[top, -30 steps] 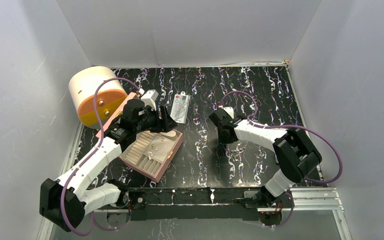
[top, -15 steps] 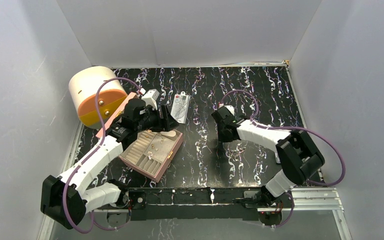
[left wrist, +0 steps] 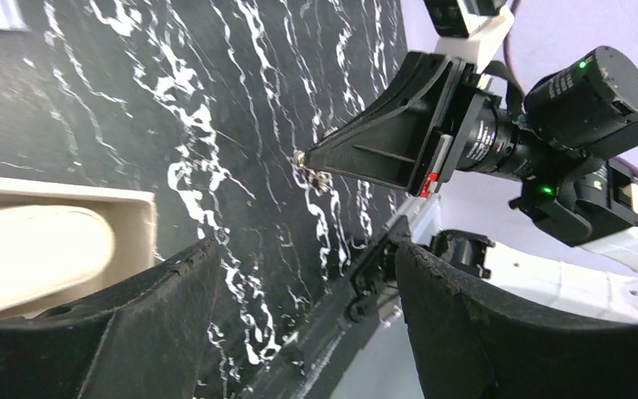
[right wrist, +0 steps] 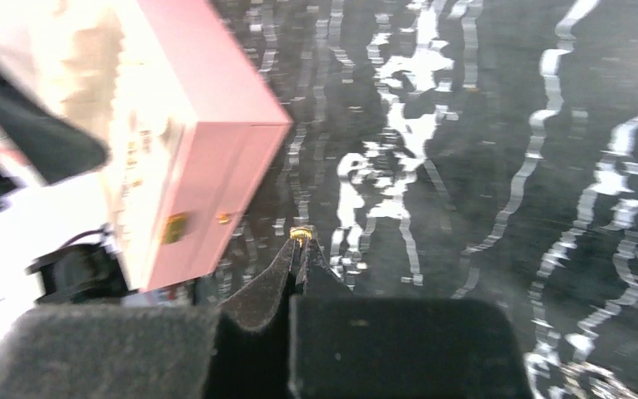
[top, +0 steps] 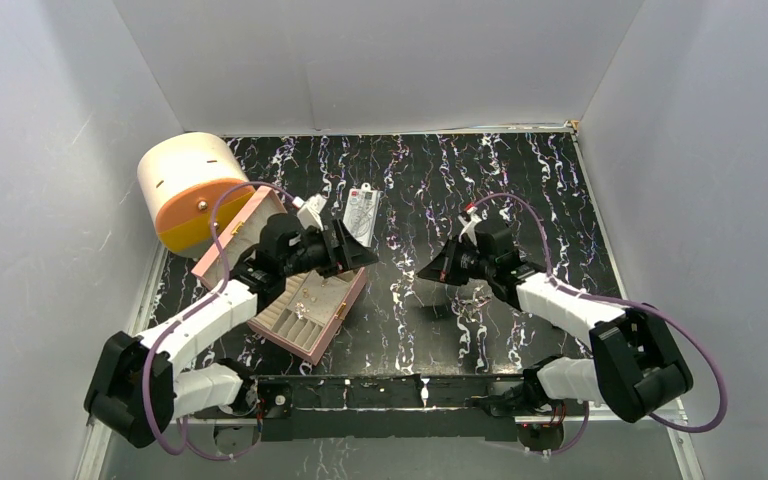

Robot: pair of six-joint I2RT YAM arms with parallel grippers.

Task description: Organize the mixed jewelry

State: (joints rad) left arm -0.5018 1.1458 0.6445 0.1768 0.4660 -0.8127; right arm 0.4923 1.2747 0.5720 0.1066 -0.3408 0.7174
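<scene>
The gold stud (right wrist: pixel 301 233) could slip free and vanish on the streaky table (top: pixel 520 180), since the right claw (right wrist: pixel 301 247) pinches it only at its pressed-together tips, just beside the pink box (right wrist: pixel 216 158), while the left claw (left wrist: pixel 299 274) hangs spread by that box's far corner

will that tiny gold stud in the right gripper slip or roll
Likely slippery: the gold stud is pinched only at the very tips of the shut right gripper, so a twist could pop it out. Tiny and probably light, it may bounce and vanish against the marbled table.
</scene>
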